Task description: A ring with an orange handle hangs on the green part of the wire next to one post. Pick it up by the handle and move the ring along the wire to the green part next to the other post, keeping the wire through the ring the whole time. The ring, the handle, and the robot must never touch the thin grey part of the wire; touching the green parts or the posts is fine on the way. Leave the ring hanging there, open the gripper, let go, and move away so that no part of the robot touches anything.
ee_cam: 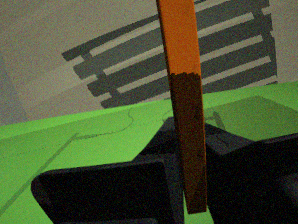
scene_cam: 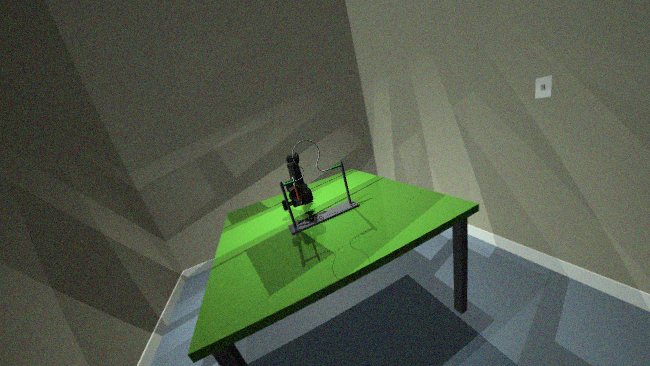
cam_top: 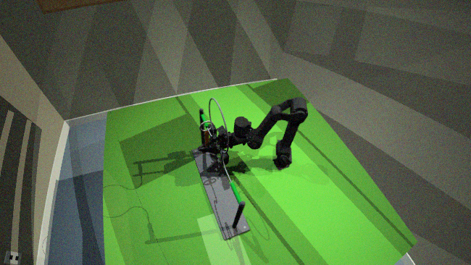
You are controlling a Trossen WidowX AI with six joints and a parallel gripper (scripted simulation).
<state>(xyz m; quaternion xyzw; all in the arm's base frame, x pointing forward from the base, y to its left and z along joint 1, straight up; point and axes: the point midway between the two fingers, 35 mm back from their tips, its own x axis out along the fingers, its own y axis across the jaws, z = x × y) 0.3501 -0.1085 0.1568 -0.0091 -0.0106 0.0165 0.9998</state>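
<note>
The ring (cam_top: 206, 121) is around the green part (cam_top: 204, 118) (scene_cam: 287, 183) beside the far post (cam_top: 203, 135) (scene_cam: 292, 216). Whether the ring touches the wire is too small to tell. The orange handle (cam_top: 206, 139) (scene_cam: 297, 192) (ee_cam: 181, 45) hangs down from the ring. My gripper (cam_top: 207, 146) (ee_cam: 177, 123) is shut on its lower part, one finger on each side in the wrist view. The thin grey wire (cam_top: 224, 123) (scene_cam: 319, 157) arches over to the other green part (cam_top: 235, 192) (scene_cam: 336, 166) at the other post (cam_top: 238, 216) (scene_cam: 346, 186).
Both posts stand on a dark base board (cam_top: 217, 193) (scene_cam: 330, 213) on the green table (cam_top: 326, 203) (scene_cam: 400, 215). The wire's tall arch rises close to my wrist in the top view, and the arm (cam_top: 268, 123) reaches in from the right side of the wire. Shadows cross the table.
</note>
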